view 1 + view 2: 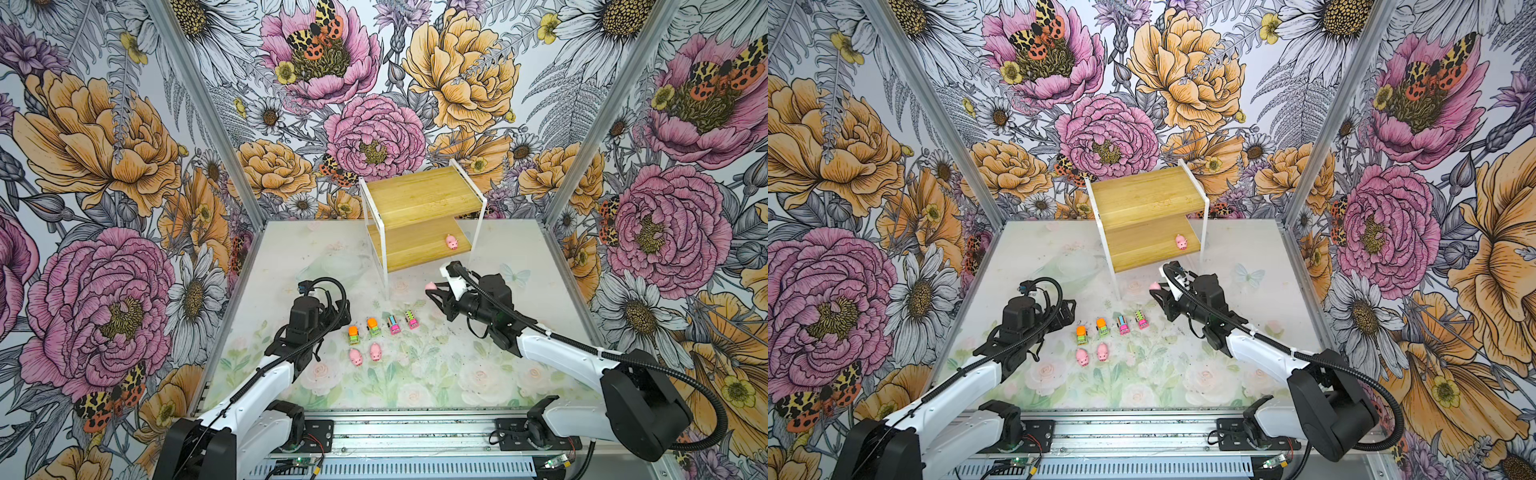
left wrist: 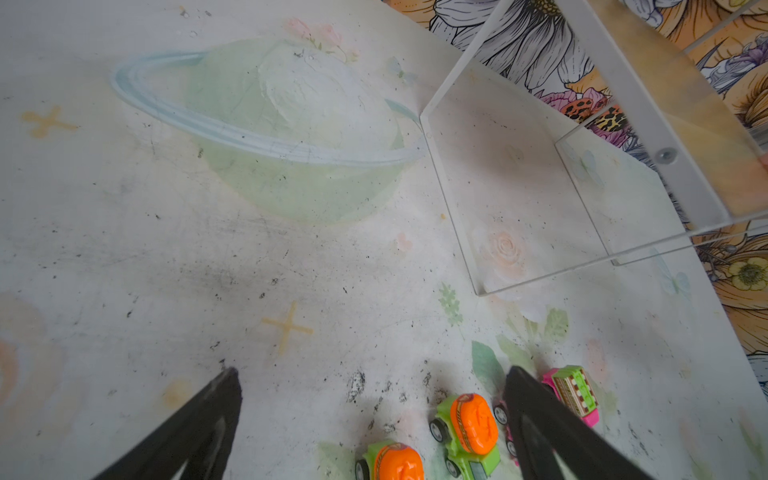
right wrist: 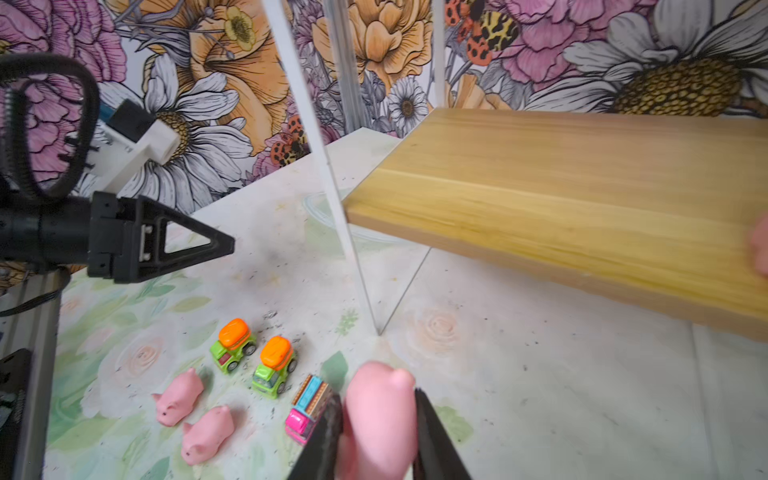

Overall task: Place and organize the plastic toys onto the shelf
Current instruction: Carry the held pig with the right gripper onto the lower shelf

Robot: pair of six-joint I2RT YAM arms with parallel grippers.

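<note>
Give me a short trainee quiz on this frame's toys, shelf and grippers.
1. True or false: the right gripper is shut on a pig.
2. How many trucks stand on the table?
3. The lone pig on the shelf lies on: A the upper board, B the lower board, C the frame's top.

Key: 1 true; 2 four; 3 B.

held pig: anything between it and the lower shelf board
Nothing visible. The held pig in the right end effector faces the lower board openly. The white front post stands beside the path, and another pig sits at the board's right end.
</note>
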